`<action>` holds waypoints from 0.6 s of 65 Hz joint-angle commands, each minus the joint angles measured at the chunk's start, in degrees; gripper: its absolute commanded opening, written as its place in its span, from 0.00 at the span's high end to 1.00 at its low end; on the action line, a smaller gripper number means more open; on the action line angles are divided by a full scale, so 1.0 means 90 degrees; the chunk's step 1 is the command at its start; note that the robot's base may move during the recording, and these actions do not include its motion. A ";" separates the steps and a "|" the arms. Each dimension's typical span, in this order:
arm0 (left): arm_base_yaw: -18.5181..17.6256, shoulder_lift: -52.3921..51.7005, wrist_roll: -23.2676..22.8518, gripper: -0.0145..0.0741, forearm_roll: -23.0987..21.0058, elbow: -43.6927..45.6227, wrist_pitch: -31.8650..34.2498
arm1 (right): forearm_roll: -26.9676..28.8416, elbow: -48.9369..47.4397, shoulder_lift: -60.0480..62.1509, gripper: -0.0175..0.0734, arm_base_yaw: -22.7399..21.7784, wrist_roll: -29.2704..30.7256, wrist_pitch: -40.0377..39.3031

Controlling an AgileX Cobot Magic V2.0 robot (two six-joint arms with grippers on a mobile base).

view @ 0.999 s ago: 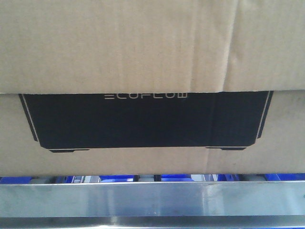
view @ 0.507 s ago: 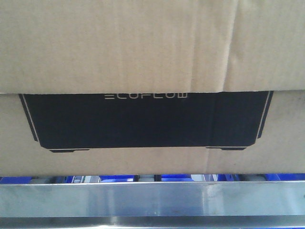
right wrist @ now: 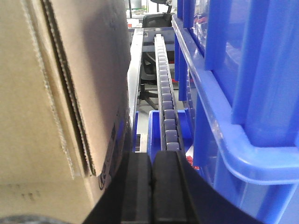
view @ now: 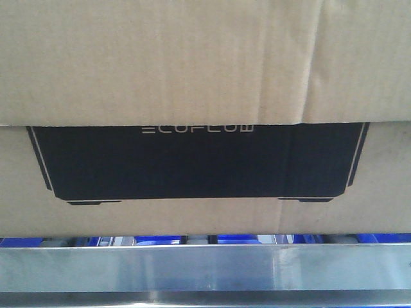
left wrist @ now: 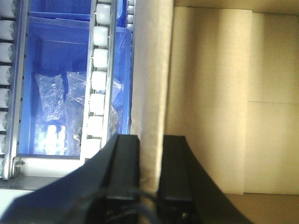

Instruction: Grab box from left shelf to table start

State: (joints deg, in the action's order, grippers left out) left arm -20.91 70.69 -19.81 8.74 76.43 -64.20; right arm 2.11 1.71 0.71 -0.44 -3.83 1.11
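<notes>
cardboard box (view: 192,64) overflows the front view, left gripper (left wrist: 149,142) clamped on its wall, right gripper (right wrist: 152,161) pressed together.

A brown cardboard box (view: 192,64) sits on the left shelf (view: 205,268), just behind its brushed-steel front rail, above rows of white rollers (left wrist: 96,98). A blue bin (right wrist: 243,102) stands beside it.
</notes>
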 commanded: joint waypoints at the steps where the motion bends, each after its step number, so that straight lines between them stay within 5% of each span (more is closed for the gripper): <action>1: -0.0041 -0.0128 -0.0080 0.95 0.0067 0.0228 0.0289 | -0.0019 -0.0117 0.0063 0.75 -0.0049 0.0028 -0.0547; 39: -0.0041 -0.0128 -0.0080 0.95 0.0043 0.0228 0.0289 | -0.0019 -0.0117 0.0063 0.75 -0.0049 0.0028 -0.0547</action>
State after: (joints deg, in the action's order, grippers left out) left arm -20.91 70.69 -19.81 8.64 76.52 -64.20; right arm 2.11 1.71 0.71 -0.44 -3.83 1.11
